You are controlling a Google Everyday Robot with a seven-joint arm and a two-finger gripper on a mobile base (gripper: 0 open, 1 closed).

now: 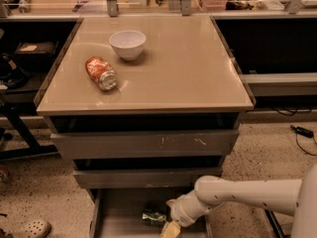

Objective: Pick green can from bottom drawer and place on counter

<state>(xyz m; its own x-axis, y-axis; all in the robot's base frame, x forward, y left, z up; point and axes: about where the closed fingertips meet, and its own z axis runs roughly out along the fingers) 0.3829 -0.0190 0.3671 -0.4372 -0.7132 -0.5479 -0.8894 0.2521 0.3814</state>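
The green can (154,217) lies on its side on the floor of the open bottom drawer (119,213), the lowest of three grey drawers. My white arm reaches in from the right and the gripper (172,225) hangs inside the drawer, just right of the can and very close to it. Both its open fingers show near the bottom edge of the view. The beige counter (188,63) tops the cabinet above.
An orange-red can (101,73) lies on its side on the counter's left part, with a white bowl (128,44) behind it. The two upper drawers (143,144) are slightly open. A shoe (30,228) sits on the speckled floor at lower left, cables at right.
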